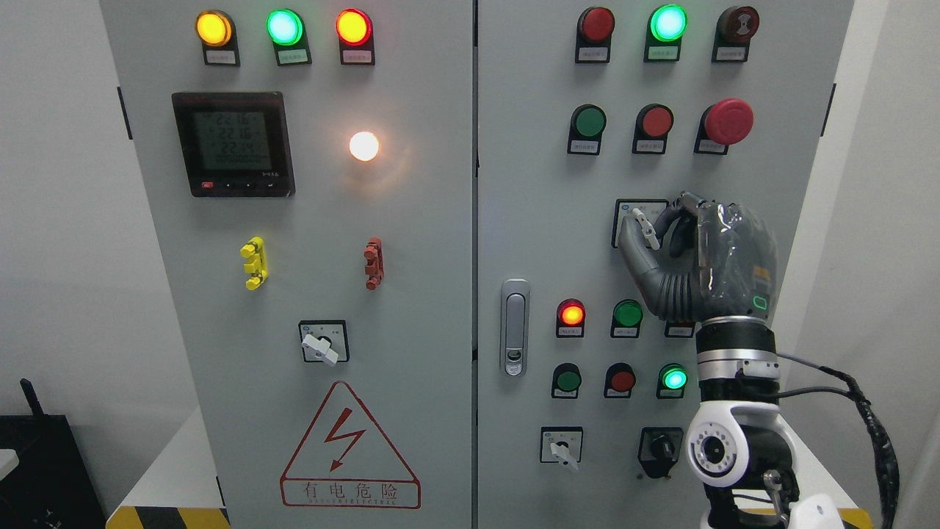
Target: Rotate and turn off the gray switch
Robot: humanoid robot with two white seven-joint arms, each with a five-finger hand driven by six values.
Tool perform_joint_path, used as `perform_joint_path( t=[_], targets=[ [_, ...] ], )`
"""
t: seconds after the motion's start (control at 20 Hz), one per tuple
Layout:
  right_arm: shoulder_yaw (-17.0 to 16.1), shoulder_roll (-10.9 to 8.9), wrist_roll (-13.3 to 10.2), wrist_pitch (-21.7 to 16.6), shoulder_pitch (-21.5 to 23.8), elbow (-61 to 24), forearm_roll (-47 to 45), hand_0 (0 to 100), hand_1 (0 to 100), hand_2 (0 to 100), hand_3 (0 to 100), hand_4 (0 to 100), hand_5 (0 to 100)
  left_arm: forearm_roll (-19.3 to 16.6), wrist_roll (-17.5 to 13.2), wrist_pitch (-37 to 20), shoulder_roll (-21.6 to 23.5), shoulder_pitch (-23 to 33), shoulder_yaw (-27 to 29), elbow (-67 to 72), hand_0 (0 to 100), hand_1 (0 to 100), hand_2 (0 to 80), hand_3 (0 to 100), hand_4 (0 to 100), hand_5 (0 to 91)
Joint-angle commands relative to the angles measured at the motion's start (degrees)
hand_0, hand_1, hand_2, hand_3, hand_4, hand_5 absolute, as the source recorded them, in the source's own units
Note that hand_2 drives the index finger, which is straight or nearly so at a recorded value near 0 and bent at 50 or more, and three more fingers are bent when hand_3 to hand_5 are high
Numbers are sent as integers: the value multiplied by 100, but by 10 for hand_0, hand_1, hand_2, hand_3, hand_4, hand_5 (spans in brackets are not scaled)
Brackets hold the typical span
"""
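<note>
Gray switch (645,226) on white plate, pale lever tilted, right hand (672,246) fingers pinching it

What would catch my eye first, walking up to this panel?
Probably the dark robot hand on the right door, fingers closed around a small gray switch. Next, the white lamp glowing on the left door, and the big red mushroom button above the hand.

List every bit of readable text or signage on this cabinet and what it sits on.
"有电危险": red warning triangle with lightning bolt, left door.
Digital meter: three rows starting "22", last digits unclear.
Small labels under the lamps and buttons: too small to read.
Gray switch plate under the right hand: unreadable.
</note>
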Motion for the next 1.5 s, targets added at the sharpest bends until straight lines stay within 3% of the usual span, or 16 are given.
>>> perform_joint_path(
  t=[0.0, 1.45],
  targets=[
    [17, 193, 6, -9, -4, 26, 8, 510, 394, 806, 950, 874, 997, -44, -4, 4, 0, -1, 184, 132, 120, 389, 0, 0, 0, 0],
    [26, 237, 6, -9, -39, 62, 8, 517, 364, 885, 1000, 893, 1000, -44, -4, 4, 0, 0, 185, 132, 120, 389, 0, 0, 0, 0]
  ],
)
